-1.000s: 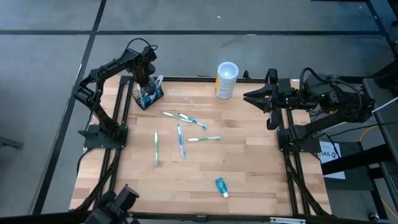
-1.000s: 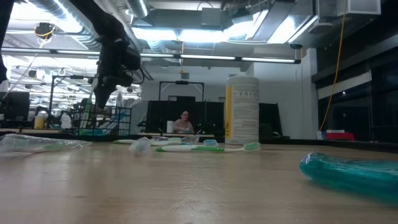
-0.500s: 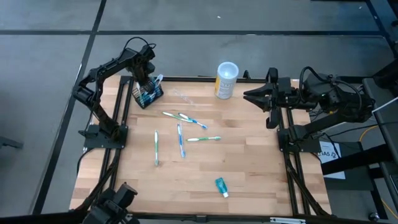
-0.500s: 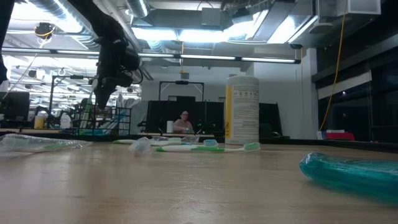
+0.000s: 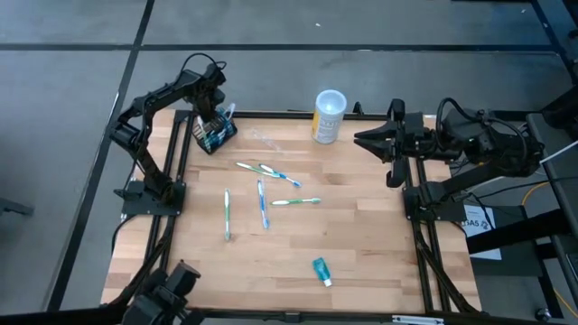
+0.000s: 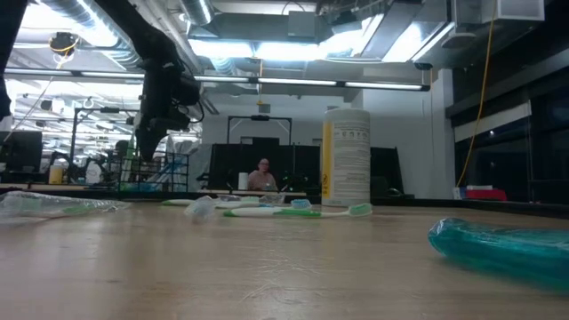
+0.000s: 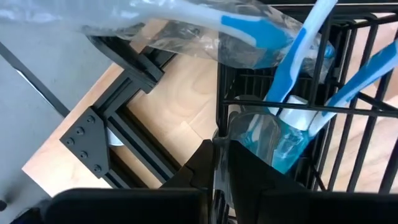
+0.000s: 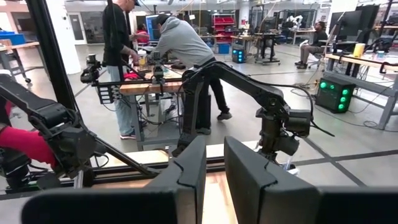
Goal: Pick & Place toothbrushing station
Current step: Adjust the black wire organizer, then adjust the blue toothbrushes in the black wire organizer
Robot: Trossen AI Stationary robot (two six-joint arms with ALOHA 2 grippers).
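table (image 5: 361, 244) fills mid-frame in high view. right arm parked at right edge, right hand (image 5: 361, 141) holding nothing, fingers slightly apart. left hand (image 5: 209, 120) at upper left, pinched tight on the wire wall of the toothbrushing station (image 5: 217, 135), a black wire rack with blue brushes inside, at the table's upper-left corner. white-and-yellow cup (image 5: 329, 116) top centre, loose toothbrushes (image 5: 262, 203) mid-table, teal tube (image 5: 321, 270) lower centre

My left gripper (image 5: 213, 120), clamped on the toothbrushing station (image 5: 216, 134), now sits slightly higher in the upper left of the high view, the station carried along with it.
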